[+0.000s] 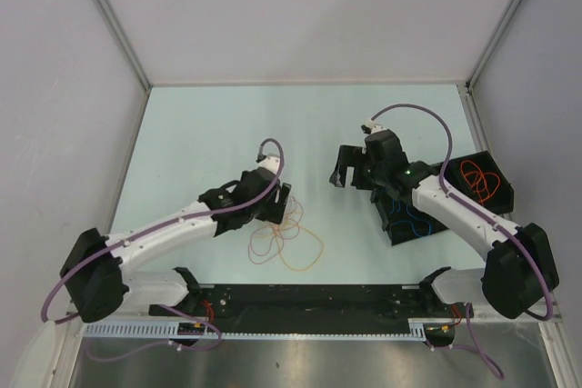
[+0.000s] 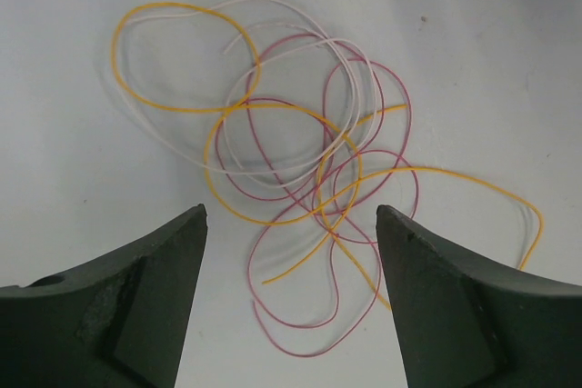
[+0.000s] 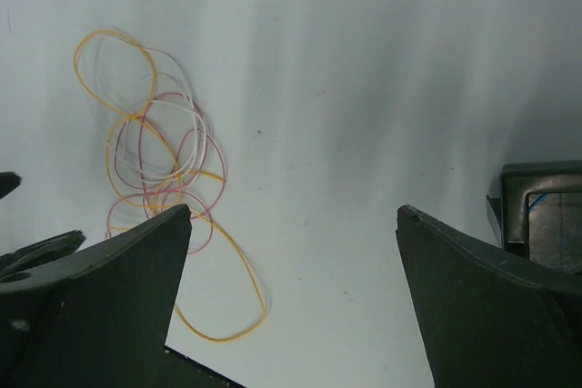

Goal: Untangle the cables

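Observation:
A tangle of thin cables (image 1: 286, 241) lies on the pale table in front of the arms. In the left wrist view it is an orange cable (image 2: 436, 170), a dark pink cable (image 2: 305, 352) and a whitish cable (image 2: 164, 138) looped through each other. My left gripper (image 1: 278, 204) hovers just above the tangle's far edge, open and empty (image 2: 291, 224). My right gripper (image 1: 350, 170) is open and empty (image 3: 296, 224) over bare table to the right of the tangle (image 3: 159, 165). Red and orange cables (image 1: 479, 184) and blue cables (image 1: 411, 222) lie in black trays.
Two black trays stand at the right: one holding the red and orange cables (image 1: 498, 179), one holding the blue cables (image 1: 393, 229), its corner showing in the right wrist view (image 3: 546, 211). Grey walls enclose the table on three sides.

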